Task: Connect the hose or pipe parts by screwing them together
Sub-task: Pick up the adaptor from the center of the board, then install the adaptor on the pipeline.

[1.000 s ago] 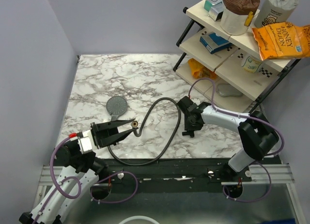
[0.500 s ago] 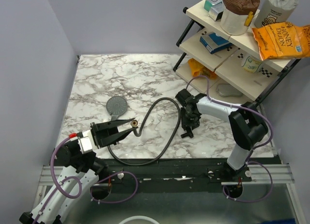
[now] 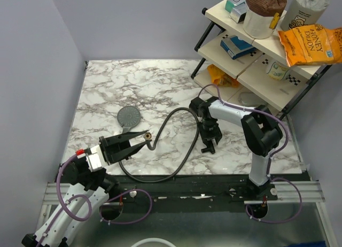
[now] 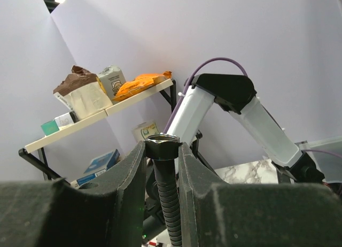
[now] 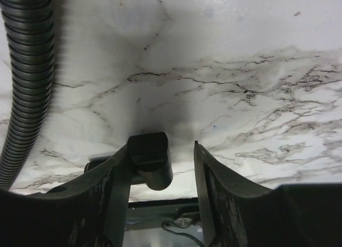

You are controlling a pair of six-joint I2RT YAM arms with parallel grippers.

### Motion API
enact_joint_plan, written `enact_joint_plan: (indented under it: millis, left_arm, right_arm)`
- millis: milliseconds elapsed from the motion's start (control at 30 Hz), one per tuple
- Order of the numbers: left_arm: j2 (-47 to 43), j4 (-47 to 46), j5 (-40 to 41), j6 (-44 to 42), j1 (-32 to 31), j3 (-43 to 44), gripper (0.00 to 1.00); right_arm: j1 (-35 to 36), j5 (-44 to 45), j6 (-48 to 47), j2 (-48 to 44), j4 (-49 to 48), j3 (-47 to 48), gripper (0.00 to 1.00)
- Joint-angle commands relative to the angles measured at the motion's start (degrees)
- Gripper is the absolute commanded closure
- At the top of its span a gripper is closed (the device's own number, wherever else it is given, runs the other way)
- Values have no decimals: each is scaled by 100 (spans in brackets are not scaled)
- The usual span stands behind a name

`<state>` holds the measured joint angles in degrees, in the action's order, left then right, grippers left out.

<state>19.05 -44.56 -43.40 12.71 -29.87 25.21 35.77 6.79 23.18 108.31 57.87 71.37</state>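
My left gripper (image 3: 144, 138) is shut on the brass-coloured end nut (image 3: 147, 134) of the black ribbed hose (image 3: 191, 148) and holds it well above the table. In the left wrist view the nut (image 4: 162, 147) sits clamped between both fingers with the hose (image 4: 170, 199) hanging below. The dark grey shower head (image 3: 129, 116) lies face up beside that gripper, its handle running under the fingers. The hose loops round to my right gripper (image 3: 207, 146), which points at the table's front. This gripper (image 5: 160, 146) is open; a separate dark fitting (image 5: 150, 160) rests against its left finger, clear of the right one.
A black-framed shelf rack (image 3: 251, 70) stands at the back right with boxes, a cup and an orange snack bag (image 3: 310, 44). Part of the hose (image 5: 24, 86) lies left of the right gripper. The table's front edge (image 3: 214, 177) is just beyond the right fingertips.
The right arm has folded in and its gripper has turned and shifted slightly left over the separate dark fitting, its jaws a little wider. The left gripper and nut have not moved.
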Motion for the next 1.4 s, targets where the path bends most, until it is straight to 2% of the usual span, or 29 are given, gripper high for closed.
enact_joint_plan:
  millis: [0,133,367,467,533,567,700,833,900,1000,1033,1100,1133,1167,1233,1367]
  left_arm:
    - [-173,-387,68,-172,-19,-78,100]
    - [-296,-195,33,-286,-19,-51,100]
    - [-437,-62,24,-445,-19,-69,100]
    - [-463,-71,24,-497,-19,-95,100]
    - [-472,-19,24,-506,-19,-95,100]
    - [-481,8,33,-515,-19,-95,100]
    - [-472,193,86,-471,-19,-95,100]
    - [-376,167,357,-348,-19,-165,100]
    - [-367,175,472,-296,-19,-218,100]
    - [-375,158,630,-59,-19,-315,100]
    - [-384,79,666,99,-19,-359,100]
    - [-384,-53,692,249,-19,-403,100]
    - [-367,-175,710,310,-19,-429,100]
    - [-349,-255,692,424,-19,-438,100]
    - [-332,-439,692,504,-19,-491,100]
    - [-262,-563,946,829,-19,-631,100]
  right_arm:
    - [-9,341,-498,575,866,543,47]
    - [-9,271,-656,962,1112,807,64]
    - [-9,192,-709,1175,1429,905,68]
    - [0,121,-771,1201,1464,878,74]
    - [-9,121,-771,1227,1517,983,93]
    - [0,199,-736,1236,1534,1062,99]
    - [9,157,-745,711,1342,1764,99]
    - [27,-2,-701,315,1342,2950,99]
    - [96,-194,-858,103,1210,3880,99]
    - [280,-554,-1288,-406,535,5138,99]
    - [342,-634,-1438,-599,-155,5280,99]
    - [474,-1729,-1921,-1310,-1115,5047,99]
    - [510,-2177,-2079,-1539,-2103,4835,99]
    - [536,-2808,-2255,-1924,-2539,4685,99]
    - [642,-3382,-2492,-2086,-3269,4596,99]
    - [765,-4991,-2511,-2077,-3851,4702,99]
